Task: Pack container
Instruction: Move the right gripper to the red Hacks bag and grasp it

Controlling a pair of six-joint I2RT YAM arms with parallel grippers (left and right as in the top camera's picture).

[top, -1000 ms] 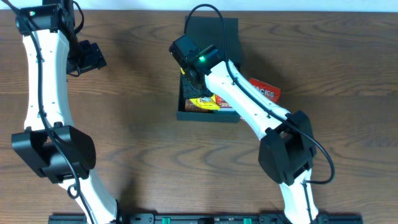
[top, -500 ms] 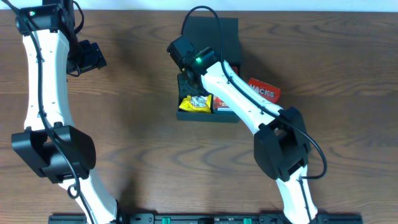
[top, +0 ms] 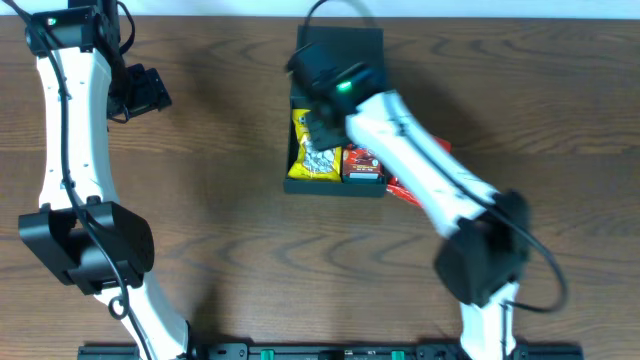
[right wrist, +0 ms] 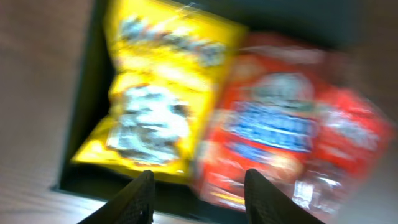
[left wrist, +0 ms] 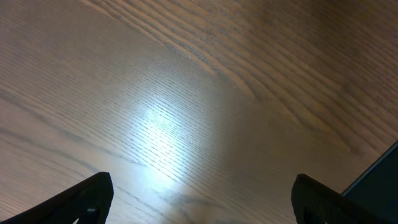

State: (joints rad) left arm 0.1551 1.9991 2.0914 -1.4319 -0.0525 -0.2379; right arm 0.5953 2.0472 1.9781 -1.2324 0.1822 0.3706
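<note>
The container (top: pixel 372 105), a dark teal-green box with its flap lid (top: pixel 345 42) laid back, sits at the middle back of the table. Inside it lie a yellow snack pack (top: pixel 312 152) and, beside it, a red snack pack (top: pixel 362 165). My right gripper (top: pixel 324 122) hovers over the container, open and holding nothing. In the blurred right wrist view the gripper (right wrist: pixel 202 199) is above the container's near wall (right wrist: pixel 118 182), with the yellow pack (right wrist: pixel 155 99) and red pack (right wrist: pixel 280 130) below. Far left, my left gripper (top: pixel 146 92) stands open over bare wood, wide apart in its wrist view (left wrist: pixel 202 205).
Another red snack pack (top: pixel 397 185) lies on the table right of the container, mostly hidden under my right arm. A dark edge (left wrist: pixel 380 180) shows at the lower right of the left wrist view. The table is brown wood.
My right gripper has opened, and the yellow snack pack still lies in the container. The gripper has lifted and moved toward the back. The left arm has not moved.
</note>
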